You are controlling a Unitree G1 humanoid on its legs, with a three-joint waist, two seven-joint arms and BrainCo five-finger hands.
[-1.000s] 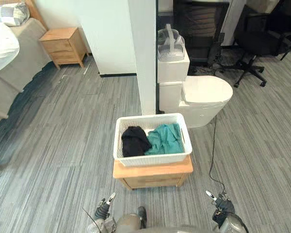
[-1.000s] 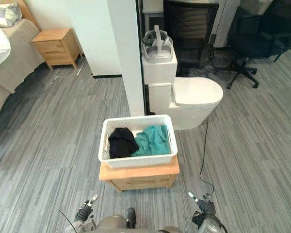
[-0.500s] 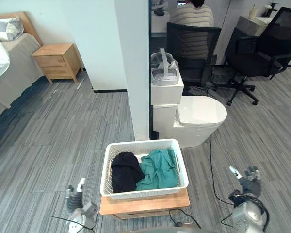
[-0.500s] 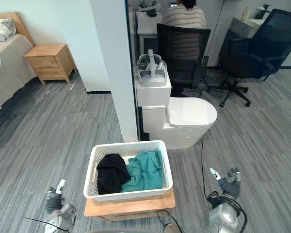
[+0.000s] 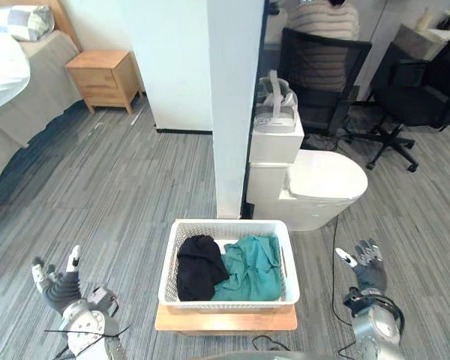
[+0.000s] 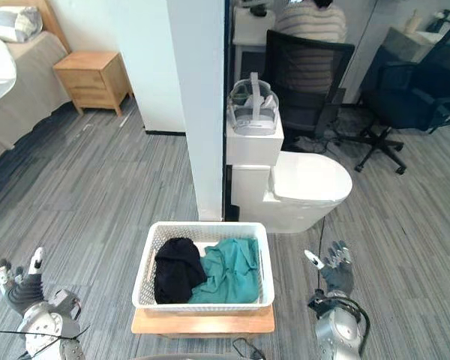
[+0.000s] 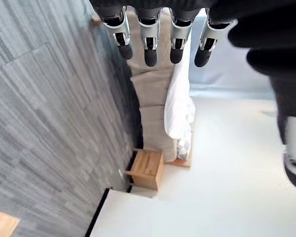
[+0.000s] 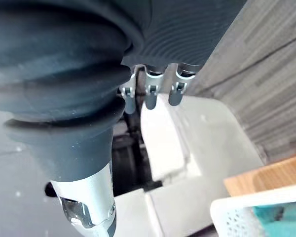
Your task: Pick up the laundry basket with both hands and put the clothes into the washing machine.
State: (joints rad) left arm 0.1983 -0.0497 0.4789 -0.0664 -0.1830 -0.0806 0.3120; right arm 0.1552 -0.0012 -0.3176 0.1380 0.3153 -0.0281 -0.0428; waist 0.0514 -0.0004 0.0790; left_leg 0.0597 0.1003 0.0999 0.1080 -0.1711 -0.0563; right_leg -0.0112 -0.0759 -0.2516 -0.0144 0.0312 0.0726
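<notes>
You are looking down at the white laundry basket [image 5: 225, 304], which is sitting on a low wooden table [image 5: 225, 321] and covering most of its top, leaving a strip bare along the table's front edge. A black garment [image 5: 197, 266] is lying in the basket's left half and a teal garment [image 5: 253, 268] in its right half, the two touching. Your left hand [image 5: 58, 289] is hanging over the floor well off the table's left edge, with its fingers [image 7: 148, 47] reaching out straight and holding nothing. Your right hand [image 5: 369, 271] is hanging off the table's right edge, its fingers [image 8: 150, 94] spread, also holding nothing. Behind the basket a white pillar [image 5: 236, 112] is standing beside a white toilet [image 5: 326, 184], which is carrying a headset [image 5: 276, 109] on its tank.
</notes>
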